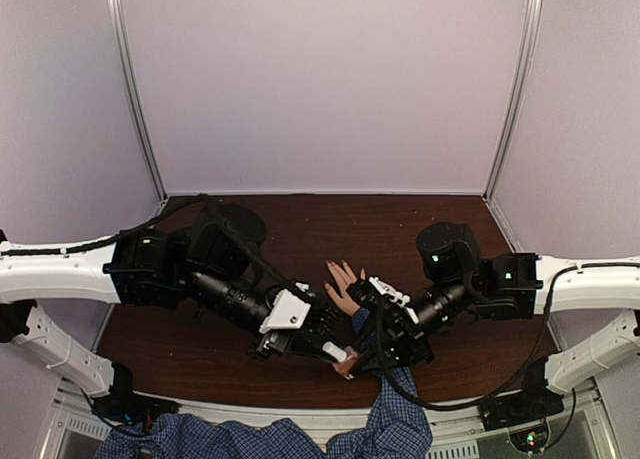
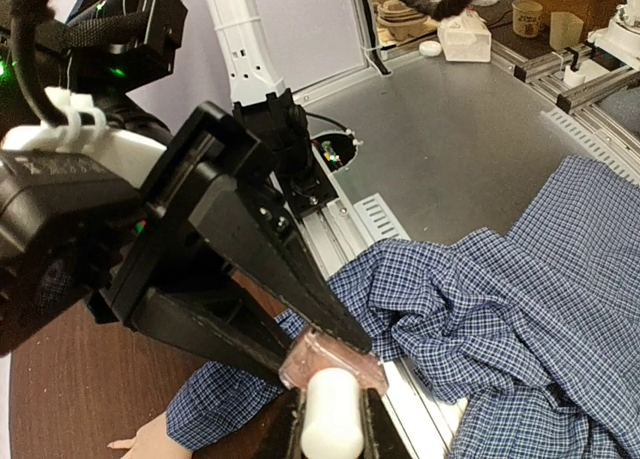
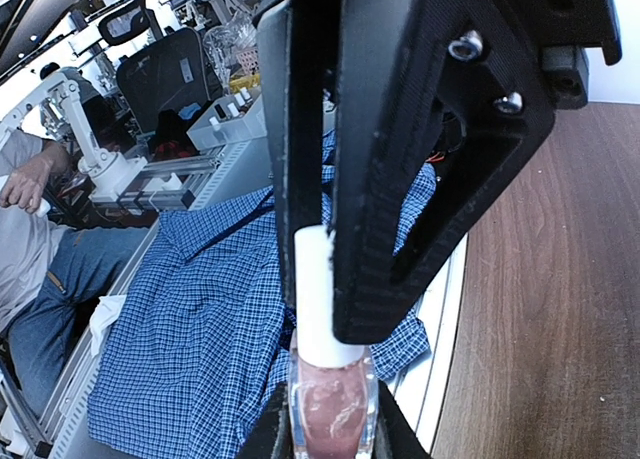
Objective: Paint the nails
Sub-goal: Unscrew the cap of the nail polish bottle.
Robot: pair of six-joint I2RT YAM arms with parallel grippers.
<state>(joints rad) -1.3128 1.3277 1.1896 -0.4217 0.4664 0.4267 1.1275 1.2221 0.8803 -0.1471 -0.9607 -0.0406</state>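
Note:
A small nail-polish bottle of pinkish glass with a white cap hangs between both grippers near the table's front edge. My left gripper is shut on the white cap. My right gripper is shut on the glass body. In the right wrist view the left arm's black fingers clamp the cap from above. A light-skinned hand lies flat just behind the grippers with its fingers spread. The nails at its tips are too small to make out.
The blue checked sleeve runs from the hand over the table's front edge, under the right gripper. More of the shirt hangs below the metal rail. The brown table is walled in white at the back and sides.

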